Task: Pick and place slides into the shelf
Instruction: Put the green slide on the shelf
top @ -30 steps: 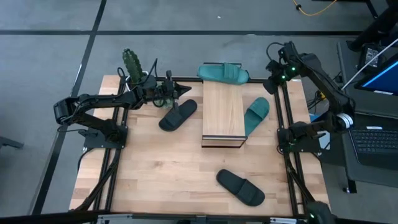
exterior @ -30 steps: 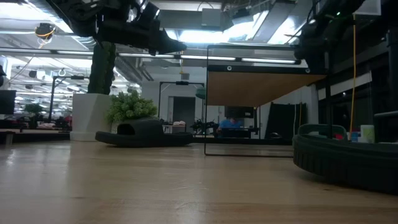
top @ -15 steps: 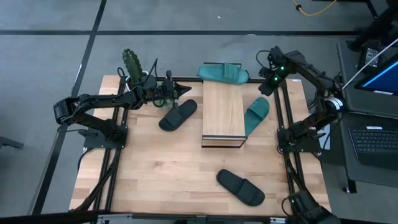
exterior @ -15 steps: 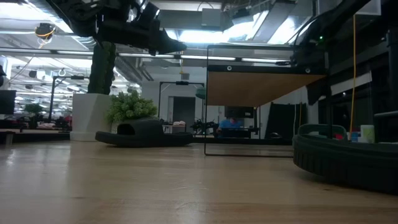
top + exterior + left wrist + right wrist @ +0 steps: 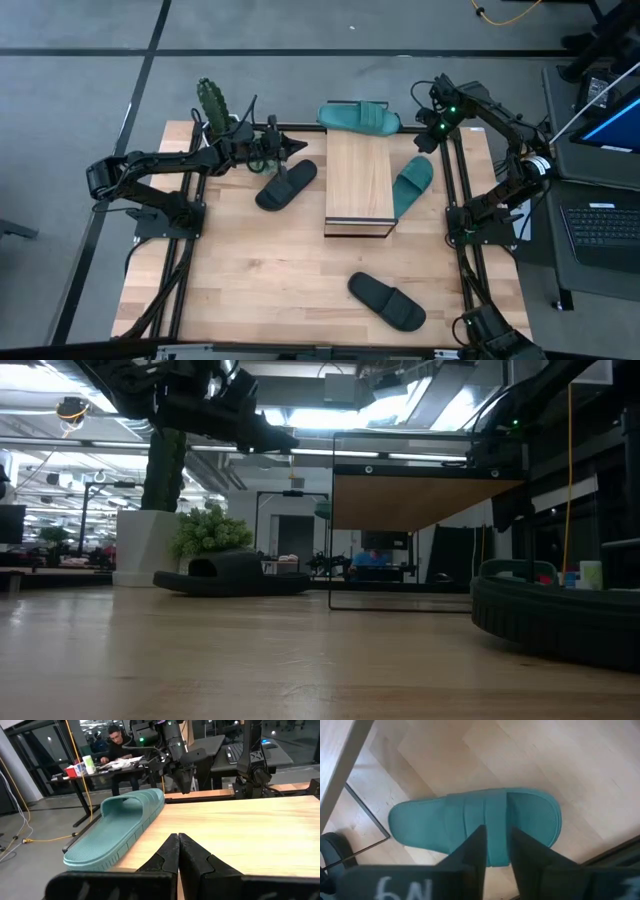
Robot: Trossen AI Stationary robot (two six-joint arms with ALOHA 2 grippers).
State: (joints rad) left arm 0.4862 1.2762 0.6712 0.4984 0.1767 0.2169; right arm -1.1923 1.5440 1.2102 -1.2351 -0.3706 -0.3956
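The shelf (image 5: 357, 180) stands mid-table. One teal slide (image 5: 360, 117) lies across its plank top at the far end and also shows in the left wrist view (image 5: 117, 827). A second teal slide (image 5: 412, 185) rests sole-down on the table, right of the shelf. My right gripper (image 5: 496, 847) hangs open above that slide's strap (image 5: 480, 815), pointing steeply down, apart from it. One black slide (image 5: 285, 184) lies left of the shelf, another (image 5: 386, 300) near the front edge. My left gripper (image 5: 290, 148) is shut and level above the left black slide, holding nothing.
A potted plant (image 5: 210, 100) stands at the table's far left corner. Black frame rails (image 5: 462, 250) run along both sides of the table. A laptop (image 5: 605, 225) sits on a desk beyond the right edge. A person sits at a desk (image 5: 117, 742) far behind.
My right gripper has come down, tipping more steeply downward over the teal slide on the table. All the slides lie as before.
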